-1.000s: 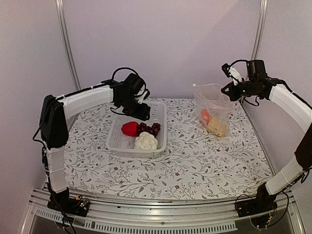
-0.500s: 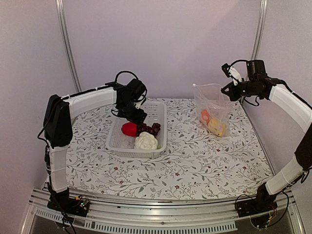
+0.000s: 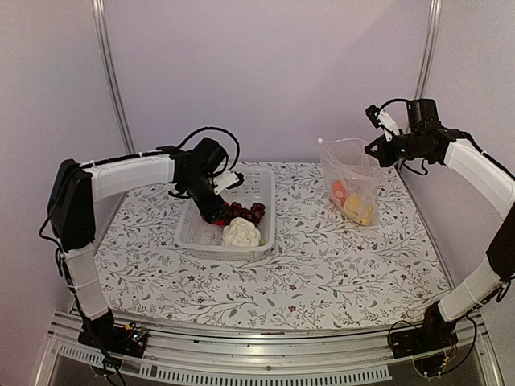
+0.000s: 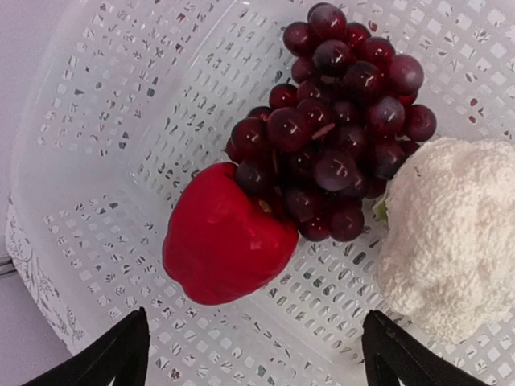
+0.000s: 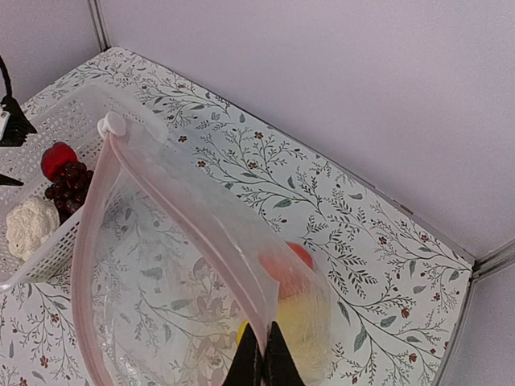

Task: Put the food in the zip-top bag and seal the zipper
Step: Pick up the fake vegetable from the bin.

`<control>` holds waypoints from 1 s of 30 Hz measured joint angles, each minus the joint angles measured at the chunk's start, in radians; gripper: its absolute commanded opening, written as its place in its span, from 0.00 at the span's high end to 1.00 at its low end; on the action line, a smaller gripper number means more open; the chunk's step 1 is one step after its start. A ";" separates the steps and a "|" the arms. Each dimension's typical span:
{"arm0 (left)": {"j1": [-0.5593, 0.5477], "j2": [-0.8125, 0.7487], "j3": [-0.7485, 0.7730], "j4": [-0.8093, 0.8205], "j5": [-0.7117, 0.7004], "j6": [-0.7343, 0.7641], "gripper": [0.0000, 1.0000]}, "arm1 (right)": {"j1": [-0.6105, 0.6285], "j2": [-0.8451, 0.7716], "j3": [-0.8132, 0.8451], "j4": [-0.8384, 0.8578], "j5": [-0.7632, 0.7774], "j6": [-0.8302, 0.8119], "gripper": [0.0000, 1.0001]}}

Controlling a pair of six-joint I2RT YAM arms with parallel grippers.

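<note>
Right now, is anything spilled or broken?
Nothing stands out. The red fruit, grapes and cauliflower sit inside the basket, with the open left gripper above them. The right gripper holds the bag up by its rim, orange and yellow pieces at its bottom.

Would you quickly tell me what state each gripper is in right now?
Left gripper: open, holding nothing, over the red fruit.
Right gripper: shut on the bag.

Top external: high, whole desk.
Left wrist: tight, straight down into basket.
Right wrist: wider, same basket at left.
</note>
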 measured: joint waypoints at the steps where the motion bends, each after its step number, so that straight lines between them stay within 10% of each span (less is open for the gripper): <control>1: 0.003 -0.002 0.002 0.017 0.007 0.029 0.09 | 0.000 0.000 0.000 0.000 -0.002 0.000 1.00; 30: 0.103 0.282 0.160 0.087 0.061 0.424 0.25 | 0.000 0.000 0.000 -0.001 -0.021 0.000 1.00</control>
